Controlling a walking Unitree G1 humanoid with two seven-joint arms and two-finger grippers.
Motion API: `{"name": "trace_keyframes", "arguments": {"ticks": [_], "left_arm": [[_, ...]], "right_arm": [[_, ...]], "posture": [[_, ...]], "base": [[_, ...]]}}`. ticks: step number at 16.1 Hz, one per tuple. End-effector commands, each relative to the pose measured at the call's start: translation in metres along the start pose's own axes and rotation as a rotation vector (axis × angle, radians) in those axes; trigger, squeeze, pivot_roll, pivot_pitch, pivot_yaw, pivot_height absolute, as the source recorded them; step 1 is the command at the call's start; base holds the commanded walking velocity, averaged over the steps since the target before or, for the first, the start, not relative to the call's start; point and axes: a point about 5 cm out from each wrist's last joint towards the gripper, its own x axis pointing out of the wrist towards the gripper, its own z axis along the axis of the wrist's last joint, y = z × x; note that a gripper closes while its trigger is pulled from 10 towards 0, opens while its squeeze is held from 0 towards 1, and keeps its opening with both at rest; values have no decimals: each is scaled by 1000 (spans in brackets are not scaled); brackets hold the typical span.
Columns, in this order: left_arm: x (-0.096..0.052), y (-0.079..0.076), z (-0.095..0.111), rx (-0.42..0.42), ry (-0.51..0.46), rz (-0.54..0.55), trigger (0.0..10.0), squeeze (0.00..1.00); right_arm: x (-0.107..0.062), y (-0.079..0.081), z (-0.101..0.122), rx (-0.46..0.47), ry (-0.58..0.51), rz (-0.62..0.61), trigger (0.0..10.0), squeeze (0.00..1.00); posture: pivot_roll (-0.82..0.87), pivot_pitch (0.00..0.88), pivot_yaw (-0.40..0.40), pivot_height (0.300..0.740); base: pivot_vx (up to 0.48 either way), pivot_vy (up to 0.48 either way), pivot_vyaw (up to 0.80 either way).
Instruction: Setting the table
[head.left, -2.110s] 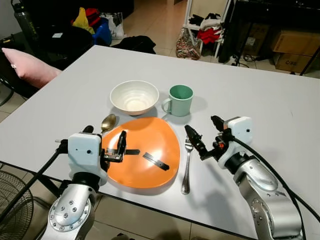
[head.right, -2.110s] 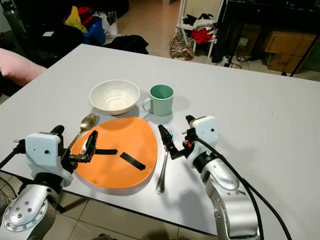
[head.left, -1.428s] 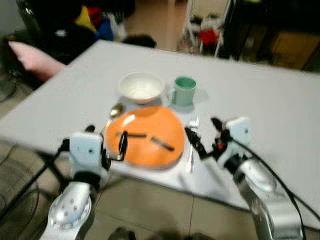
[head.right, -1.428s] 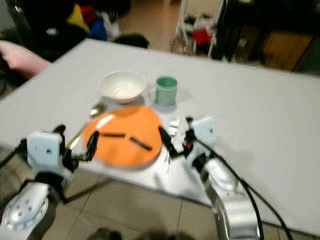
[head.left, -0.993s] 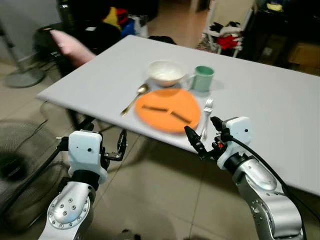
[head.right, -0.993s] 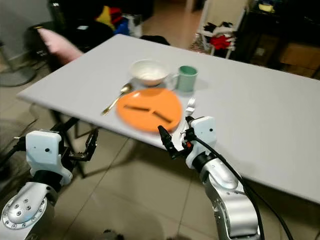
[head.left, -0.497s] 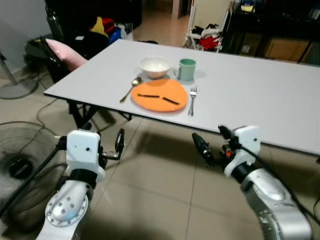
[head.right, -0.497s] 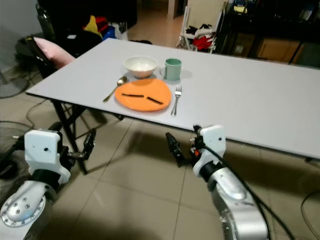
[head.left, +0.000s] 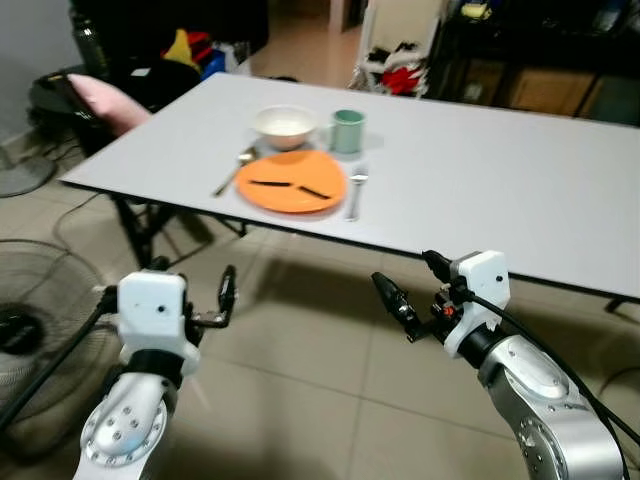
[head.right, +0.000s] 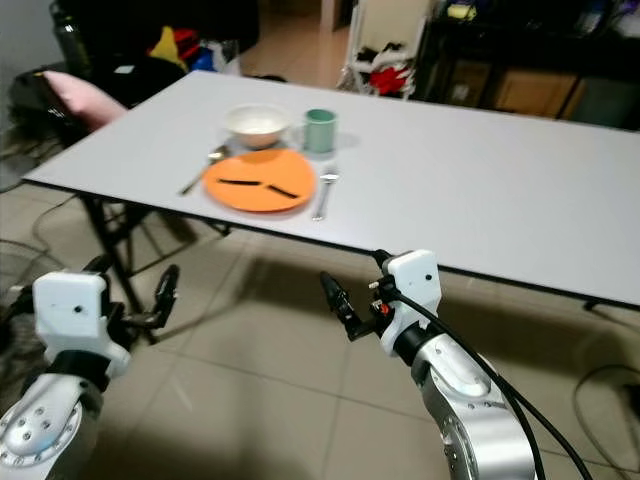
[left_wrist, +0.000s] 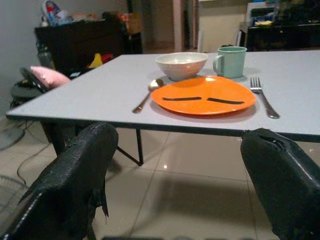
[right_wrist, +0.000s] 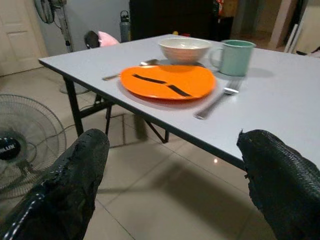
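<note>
The white table (head.left: 480, 170) stands ahead of me, some way off. On its near left part lie an orange plate (head.left: 291, 181) with two black strips on it, a white bowl (head.left: 285, 121) and a green mug (head.left: 348, 130) behind it, a spoon (head.left: 232, 172) to its left and a fork (head.left: 356, 188) to its right. My left gripper (left_wrist: 177, 137) and right gripper (right_wrist: 172, 142) are both open and empty, held above table height over the tiled floor, short of the table's front edge and pointing toward it.
A standing fan (head.left: 25, 325) sits on the floor at my left. Black table legs (head.left: 135, 215) stand under the left end. A pink cushion (head.left: 100, 95), bags and dark furniture are beyond the table; a rack with clothes (head.left: 400, 60) is at the back.
The whole view has drawn back from the table: the place setting, once right under my grippers, now lies far ahead. Both grippers stay open and now hang over the floor.
</note>
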Motion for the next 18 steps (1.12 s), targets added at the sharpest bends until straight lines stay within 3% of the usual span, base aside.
{"name": "trace_keyframes", "arguments": {"ticks": [1,4,7,13,18], "left_arm": [[-3,-3,6,-5,-26,3,10000,0],[-6,-6,6,-7,-19,-11,10000,0],[-4,-7,7,54,-22,-34,10000,0],[-4,-4,8,78,-19,-26,10000,0],[-2,-2,8,104,-30,-7,10000,0]], "right_arm": [[1,0,0,-5,10,22,10000,0],[4,7,-2,4,23,99,10000,0],[3,5,-4,54,14,77,10000,0],[0,11,-11,80,24,111,10000,0],[2,4,-8,117,-6,73,10000,0]], "posture": [[-70,0,7,740],[-57,0,3,740],[-51,0,12,740],[-45,0,18,740],[-49,0,22,740]], "base": [[0,-480,0],[0,-320,533],[0,0,800],[0,0,800],[0,0,800]]}}
